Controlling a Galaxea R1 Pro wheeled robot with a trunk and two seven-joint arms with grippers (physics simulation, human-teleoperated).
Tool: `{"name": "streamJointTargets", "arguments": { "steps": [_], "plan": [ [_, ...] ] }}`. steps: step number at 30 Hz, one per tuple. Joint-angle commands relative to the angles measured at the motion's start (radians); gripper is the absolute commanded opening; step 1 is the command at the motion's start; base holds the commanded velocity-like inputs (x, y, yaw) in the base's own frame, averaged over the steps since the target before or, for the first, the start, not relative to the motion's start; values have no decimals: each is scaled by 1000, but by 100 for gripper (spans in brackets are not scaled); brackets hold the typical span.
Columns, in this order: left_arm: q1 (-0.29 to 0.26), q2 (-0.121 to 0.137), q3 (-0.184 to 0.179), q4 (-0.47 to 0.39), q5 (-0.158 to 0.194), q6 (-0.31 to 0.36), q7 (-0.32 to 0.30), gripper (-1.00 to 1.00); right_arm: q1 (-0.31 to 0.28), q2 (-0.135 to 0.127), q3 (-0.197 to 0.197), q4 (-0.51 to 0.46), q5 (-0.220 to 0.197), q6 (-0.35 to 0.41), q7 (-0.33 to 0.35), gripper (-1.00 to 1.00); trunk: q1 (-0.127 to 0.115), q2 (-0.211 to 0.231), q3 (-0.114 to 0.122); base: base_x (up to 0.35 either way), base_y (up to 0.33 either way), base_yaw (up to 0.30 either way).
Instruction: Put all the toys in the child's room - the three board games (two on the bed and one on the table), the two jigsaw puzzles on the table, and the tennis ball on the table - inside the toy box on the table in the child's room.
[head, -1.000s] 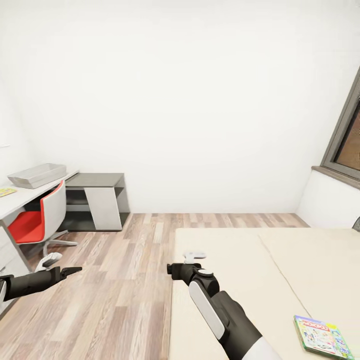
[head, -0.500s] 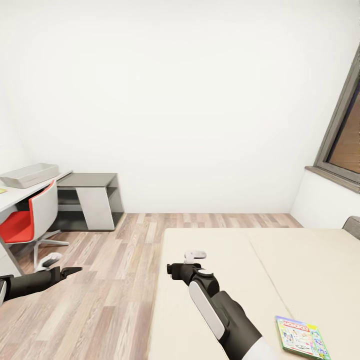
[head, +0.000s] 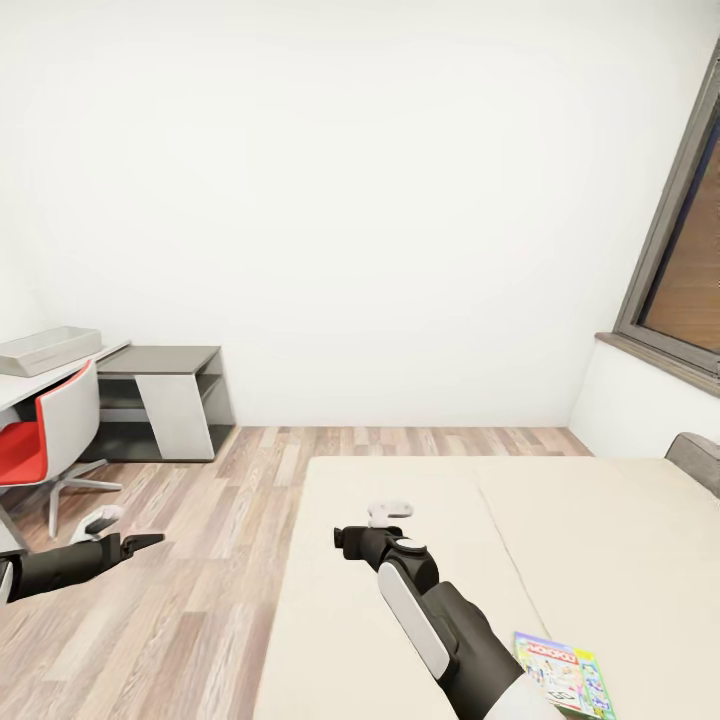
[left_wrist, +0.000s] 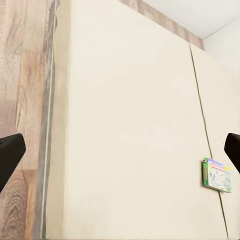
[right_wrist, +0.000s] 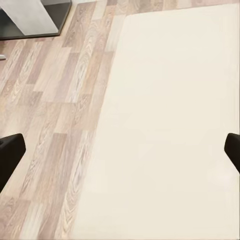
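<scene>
A colourful green-edged board game (head: 562, 675) lies flat on the cream bed (head: 600, 530), near my right arm; the left wrist view has the board game (left_wrist: 216, 175) beside the mattress seam. The grey toy box (head: 48, 350) stands on the white desk (head: 20, 388) at the far left. My left gripper (head: 128, 535) hangs open over the wood floor. My right gripper (head: 362, 527) is open above the bed's left side, holding nothing. Both wrist views have the fingertips (left_wrist: 10, 152) (right_wrist: 10, 150) spread far apart, with nothing between them. The other toys are out of view.
A red and white swivel chair (head: 50, 440) sits at the desk. A grey low shelf unit (head: 165, 400) stands against the back wall. Wood floor (head: 220, 560) runs between desk and bed. A window (head: 685, 270) is at the right, a grey cushion (head: 697, 458) beneath it.
The camera has turned to the right: desk, chair and board game have slid left in the picture and more of the bed shows. Both arms keep the same pose.
</scene>
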Motion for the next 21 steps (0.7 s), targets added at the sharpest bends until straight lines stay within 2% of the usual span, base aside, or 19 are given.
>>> {"name": "streamJointTargets", "arguments": {
  "steps": [1,21],
  "plan": [
    [-2,0,4,-1,-10,7,-10,100,-1,0,1,-1,-10,1,-10,100,1,-3,-2,0,-295,0],
    [-2,-1,4,-1,-10,7,-10,100,-1,0,2,-1,-10,1,-9,100,1,-3,-2,0,-296,0]
  ]
}}
